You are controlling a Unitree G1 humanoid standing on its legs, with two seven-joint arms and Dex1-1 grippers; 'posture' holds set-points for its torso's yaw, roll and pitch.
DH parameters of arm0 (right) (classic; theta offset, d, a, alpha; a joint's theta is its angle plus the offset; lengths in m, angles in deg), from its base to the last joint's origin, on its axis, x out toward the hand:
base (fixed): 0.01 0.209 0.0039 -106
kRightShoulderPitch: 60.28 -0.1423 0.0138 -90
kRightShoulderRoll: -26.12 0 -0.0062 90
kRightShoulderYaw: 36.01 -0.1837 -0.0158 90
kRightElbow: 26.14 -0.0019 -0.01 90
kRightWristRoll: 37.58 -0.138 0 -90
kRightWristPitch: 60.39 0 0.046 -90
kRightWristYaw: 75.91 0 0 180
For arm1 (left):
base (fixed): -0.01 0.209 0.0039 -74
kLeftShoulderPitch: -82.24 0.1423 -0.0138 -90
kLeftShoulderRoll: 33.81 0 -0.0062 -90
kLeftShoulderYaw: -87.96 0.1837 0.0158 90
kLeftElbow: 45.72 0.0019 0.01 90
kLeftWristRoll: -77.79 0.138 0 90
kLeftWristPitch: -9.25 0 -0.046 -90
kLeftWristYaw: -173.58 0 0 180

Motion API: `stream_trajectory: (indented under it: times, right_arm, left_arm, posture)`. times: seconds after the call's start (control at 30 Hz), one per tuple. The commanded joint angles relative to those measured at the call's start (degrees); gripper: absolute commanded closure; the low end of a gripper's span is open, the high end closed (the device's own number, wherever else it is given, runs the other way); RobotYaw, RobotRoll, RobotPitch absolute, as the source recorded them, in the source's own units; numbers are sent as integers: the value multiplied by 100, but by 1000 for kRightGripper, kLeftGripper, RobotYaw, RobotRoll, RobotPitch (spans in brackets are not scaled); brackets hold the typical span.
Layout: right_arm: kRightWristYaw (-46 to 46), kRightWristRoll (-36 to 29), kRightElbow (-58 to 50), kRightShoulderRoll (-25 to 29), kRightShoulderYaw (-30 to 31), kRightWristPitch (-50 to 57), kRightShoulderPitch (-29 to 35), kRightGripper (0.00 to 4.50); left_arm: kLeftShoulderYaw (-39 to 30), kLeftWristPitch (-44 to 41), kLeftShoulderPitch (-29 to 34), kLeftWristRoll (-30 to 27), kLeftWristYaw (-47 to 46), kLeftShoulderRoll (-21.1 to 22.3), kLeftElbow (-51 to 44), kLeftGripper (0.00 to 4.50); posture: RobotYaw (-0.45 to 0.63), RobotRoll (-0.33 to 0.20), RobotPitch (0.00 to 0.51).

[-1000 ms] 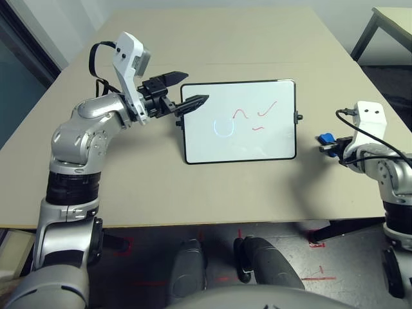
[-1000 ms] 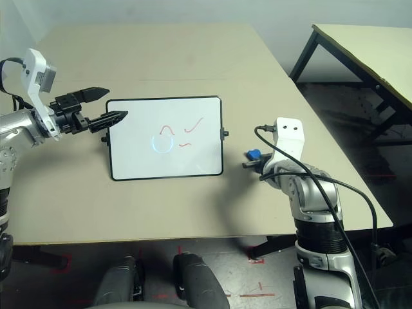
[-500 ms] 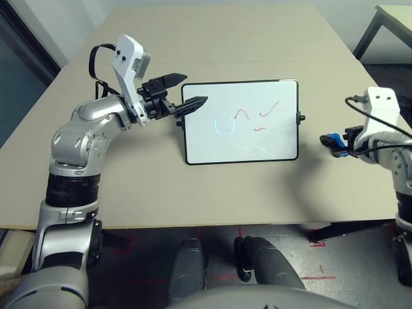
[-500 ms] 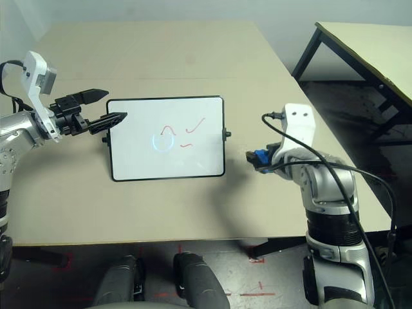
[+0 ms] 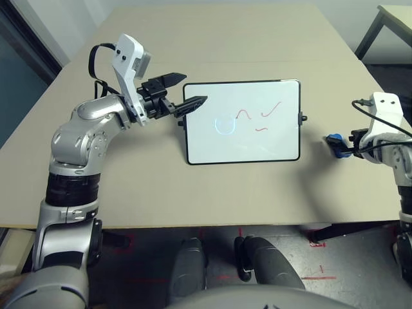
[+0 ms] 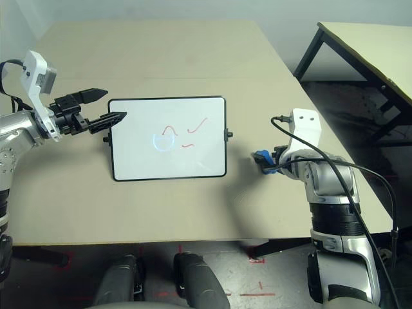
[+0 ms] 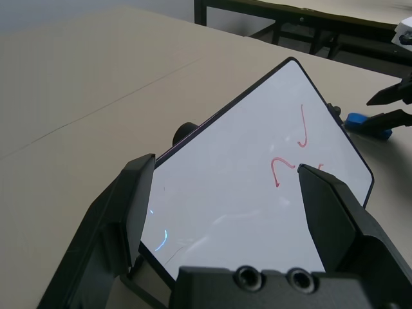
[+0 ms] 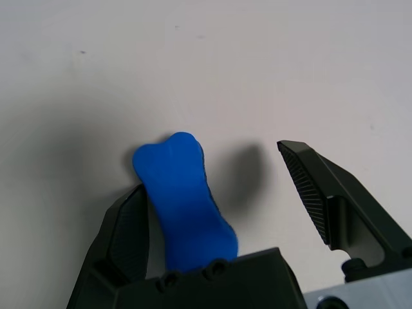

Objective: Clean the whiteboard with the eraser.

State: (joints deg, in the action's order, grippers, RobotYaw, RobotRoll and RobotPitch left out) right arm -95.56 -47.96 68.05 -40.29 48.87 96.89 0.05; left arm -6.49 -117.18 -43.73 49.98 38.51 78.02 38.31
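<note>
The whiteboard point(image 5: 243, 121) lies flat mid-table with red squiggles and a faint blue circle on it. My left gripper point(image 5: 195, 88) hovers open over the board's left edge, its fingers point(image 7: 138, 199) spread above the white surface with nothing between them. The blue, bone-shaped eraser point(image 5: 335, 140) sits on the table to the right of the board, apart from it. My right gripper point(image 8: 212, 177) is open around the eraser point(image 8: 183, 196), which rests close against one finger point(image 8: 125, 232). The other finger stands well clear of it.
The tan table point(image 5: 193, 187) has bare surface in front of and behind the board. Its right edge runs just past my right gripper. A second table point(image 6: 367, 45) stands off to the right across a dark gap.
My right gripper's fingers have spread wide around the eraser, and the right arm has shifted a little outward to the right. The left arm and the whiteboard have stayed put.
</note>
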Motion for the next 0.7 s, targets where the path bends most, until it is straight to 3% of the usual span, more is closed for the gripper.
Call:
stream_trajectory:
  times: [0.03, 0.2, 0.27, 0.53, 0.6, 0.7]
  right_arm:
    - [-44, 35, 160, -47, 49, -89, -15, 29]
    - [-71, 31, 282, -128, 75, -169, 1, 197]
    - [-79, 33, 331, -154, 79, -176, 47, 624]
    - [9, 29, 255, -209, -40, 48, 104, 3262]
    - [41, 32, 193, -212, -63, 111, 106, 3637]
    - [110, 14, 13, -240, -135, 196, 106, 3725]
  left_arm:
    - [-34, -25, 51, 23, 12, 50, -38, 0]
    - [-27, -23, 44, 32, -2, 42, -35, 0]
    - [-23, -25, 33, 33, -8, 37, -37, 0]
    - [-17, -34, -35, 44, -3, 62, 10, 0]
    - [-12, -35, -56, 49, -2, 59, 27, 0]
    - [-13, -29, -60, 54, 2, 51, 37, 0]
  posture:
    - [13, 0, 119]
    - [16, 0, 116]
    - [19, 0, 113]
    - [17, 0, 111]
    - [19, 0, 111]
    - [16, 0, 110]
